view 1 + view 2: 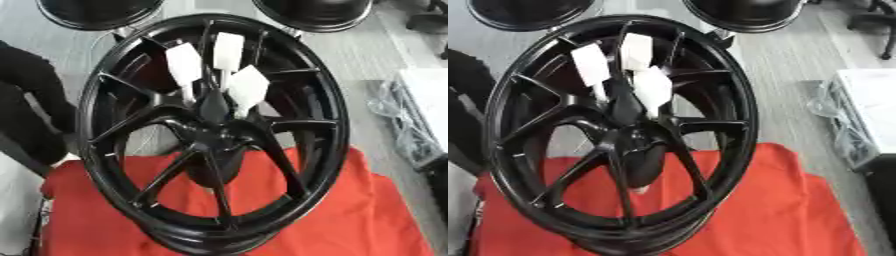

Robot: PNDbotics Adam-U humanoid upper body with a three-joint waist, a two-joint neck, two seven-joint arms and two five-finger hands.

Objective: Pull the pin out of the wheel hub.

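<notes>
A black multi-spoke wheel stands tilted on a red cloth, its face towards me. Three white paddle-shaped pins stick out of the hub on thin stems: one on the left, one at the top, one on the right. A narrow black piece sits between their stems; I cannot make out what it is. Neither of my hands shows. A dark mass hangs behind the spokes below the hub.
A person's dark-clothed leg is behind the wheel's left rim, with white below it. Two more black wheels stand at the far edge. A white table with clear plastic bags is on the right, over grey floor.
</notes>
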